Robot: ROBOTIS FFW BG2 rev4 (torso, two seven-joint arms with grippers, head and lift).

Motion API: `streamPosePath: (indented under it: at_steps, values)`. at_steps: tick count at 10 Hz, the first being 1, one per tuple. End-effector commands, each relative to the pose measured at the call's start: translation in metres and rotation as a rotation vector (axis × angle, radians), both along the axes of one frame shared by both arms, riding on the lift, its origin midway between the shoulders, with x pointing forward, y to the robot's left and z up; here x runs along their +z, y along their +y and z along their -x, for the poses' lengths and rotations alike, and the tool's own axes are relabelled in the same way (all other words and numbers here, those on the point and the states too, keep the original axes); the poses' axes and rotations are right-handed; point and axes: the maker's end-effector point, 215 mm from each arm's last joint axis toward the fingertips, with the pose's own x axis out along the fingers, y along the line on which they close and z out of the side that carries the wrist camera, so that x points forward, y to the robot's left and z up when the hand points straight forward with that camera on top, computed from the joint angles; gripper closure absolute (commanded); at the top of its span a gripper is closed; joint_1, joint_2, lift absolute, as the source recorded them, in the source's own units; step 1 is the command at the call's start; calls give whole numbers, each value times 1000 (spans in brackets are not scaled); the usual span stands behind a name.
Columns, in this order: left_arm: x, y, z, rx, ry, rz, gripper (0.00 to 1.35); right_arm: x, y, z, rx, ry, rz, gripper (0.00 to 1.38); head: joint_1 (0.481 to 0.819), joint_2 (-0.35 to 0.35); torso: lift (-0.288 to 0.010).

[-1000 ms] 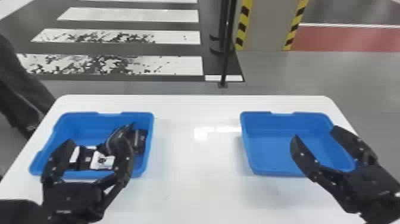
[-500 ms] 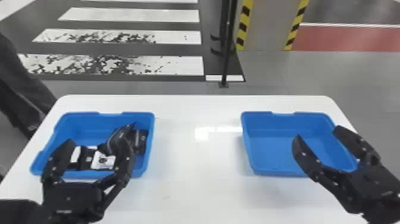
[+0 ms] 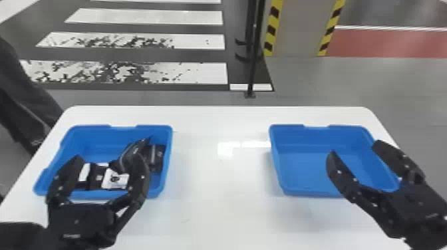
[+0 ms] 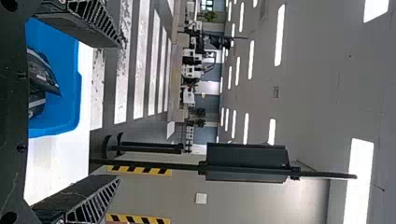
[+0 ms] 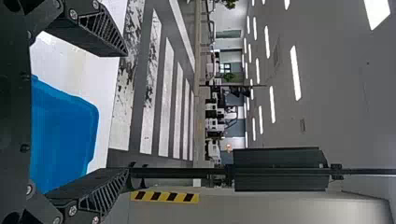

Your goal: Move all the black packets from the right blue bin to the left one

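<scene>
In the head view my left gripper [image 3: 108,166] stands open over the near side of the left blue bin [image 3: 96,133]. Black packets [image 3: 155,159] lie in that bin, some with white labels, one leaning up near its right side. My right gripper [image 3: 354,151] is open above the right part of the right blue bin [image 3: 309,173], whose floor is bare where it shows. In the left wrist view, packets [image 4: 41,74] lie beyond the spread left gripper [image 4: 119,112]. The right wrist view has the right gripper [image 5: 127,112] with nothing between its fingers.
Both bins stand on a white table [image 3: 219,186] with a wide gap between them. Behind the table's far edge rises a thin black post [image 3: 254,66]. A person's dark-clothed leg [image 3: 26,86] is beside the table's left edge.
</scene>
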Motion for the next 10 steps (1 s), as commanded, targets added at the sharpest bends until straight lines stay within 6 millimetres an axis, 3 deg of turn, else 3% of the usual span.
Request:
streamPosePath:
  at_steps: [1, 10]
  values:
    - [1, 0, 0, 2, -2, 1, -1, -1, 0, 0, 0, 1, -2, 154, 695, -31, -140]
    - [-1, 3, 0, 6, -5, 7, -1, 2, -1, -1, -6, -6, 10, 153, 695, -29, -140]
